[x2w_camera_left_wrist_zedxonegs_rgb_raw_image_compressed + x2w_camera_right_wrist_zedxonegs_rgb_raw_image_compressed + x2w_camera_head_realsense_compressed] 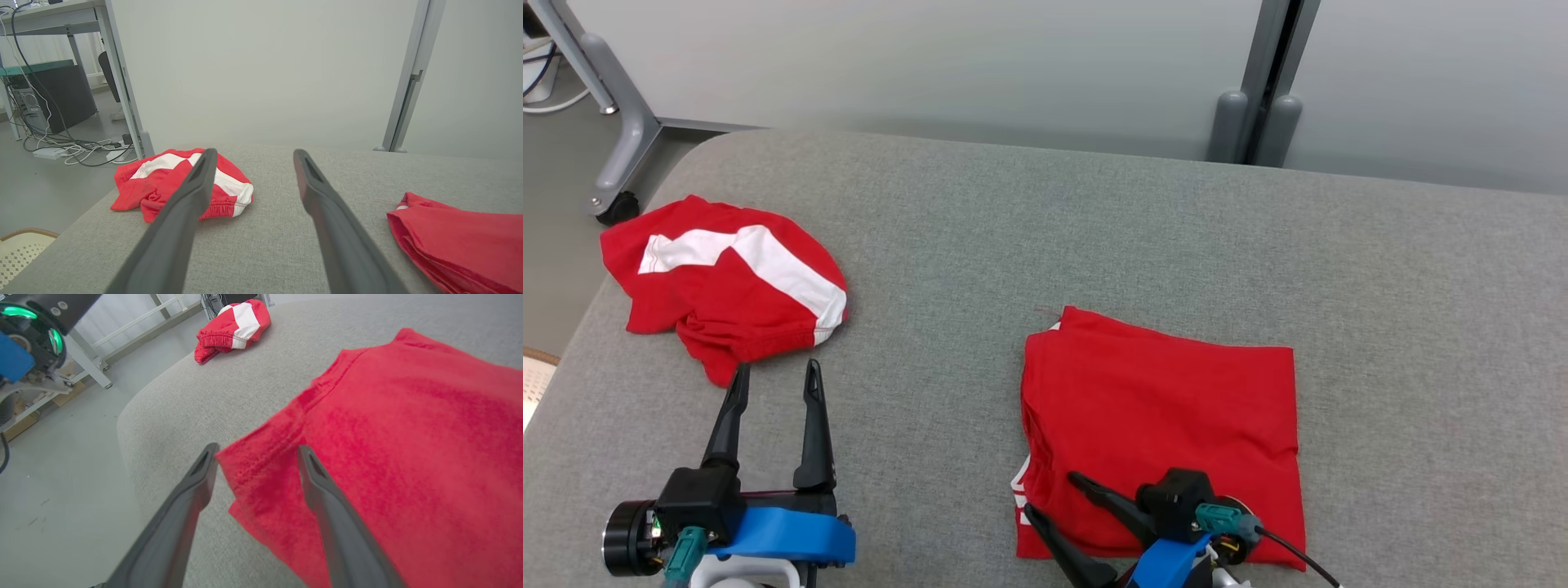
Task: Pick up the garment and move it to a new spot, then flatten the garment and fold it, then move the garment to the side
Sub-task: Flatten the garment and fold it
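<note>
Your right gripper (1049, 493), wide open and empty, straddles the folded red garment's (1176, 400) near corner: sink low and pinch every layer before sliding it aside.

head: high, looking down | wrists: low, close | shared: folded garment (1160, 408)

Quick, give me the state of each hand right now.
Left hand: open, holding nothing.
Right hand: open over the folded red garment near its corner, holding nothing.
</note>
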